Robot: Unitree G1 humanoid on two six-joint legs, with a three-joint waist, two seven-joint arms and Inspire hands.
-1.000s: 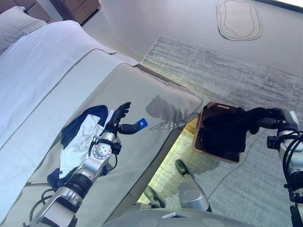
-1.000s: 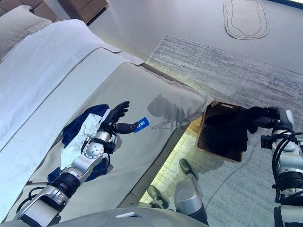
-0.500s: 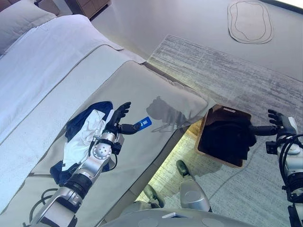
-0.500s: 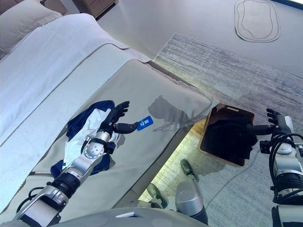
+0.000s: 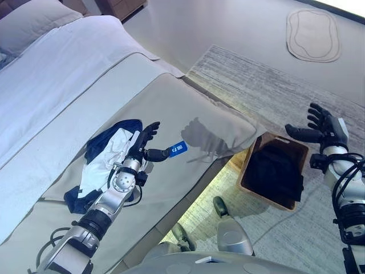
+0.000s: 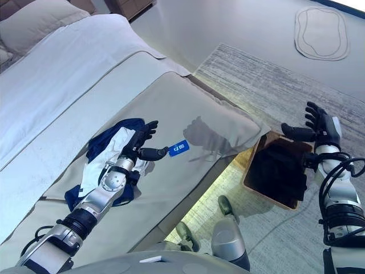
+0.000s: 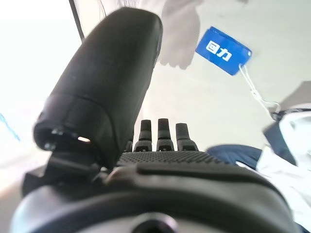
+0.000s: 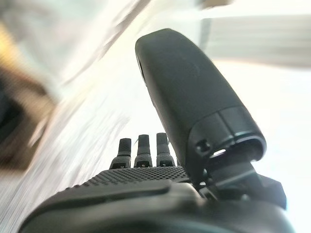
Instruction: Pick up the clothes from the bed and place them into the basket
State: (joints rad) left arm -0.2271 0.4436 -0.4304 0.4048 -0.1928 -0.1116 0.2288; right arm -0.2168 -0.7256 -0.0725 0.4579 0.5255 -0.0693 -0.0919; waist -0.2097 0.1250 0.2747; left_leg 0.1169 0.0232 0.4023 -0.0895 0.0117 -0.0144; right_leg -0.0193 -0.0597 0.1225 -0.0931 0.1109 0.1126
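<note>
A navy and white garment (image 5: 108, 151) lies crumpled on the beige bed cover (image 5: 188, 108). My left hand (image 5: 142, 144) is held open above its right edge, fingers straight; a blue tag (image 5: 178, 149) hangs by its thumb. The garment also shows past the fingers in the left wrist view (image 7: 291, 136). A brown basket (image 5: 301, 149) stands on the floor beside the bed, with dark clothes (image 5: 275, 174) inside. My right hand (image 5: 322, 124) is open and empty, raised above the basket's far right corner.
A white sheet (image 5: 51, 74) covers the far side of the bed, with a pillow (image 5: 40, 17) at the head. A grey rug (image 5: 268, 91) lies under the basket. A small pale mat (image 5: 313, 34) lies farther off on the floor.
My right hand let go of the dark clothes into the basket, opened and rose clear above it. The camera shifted a little. My left hand stayed above the garment.
</note>
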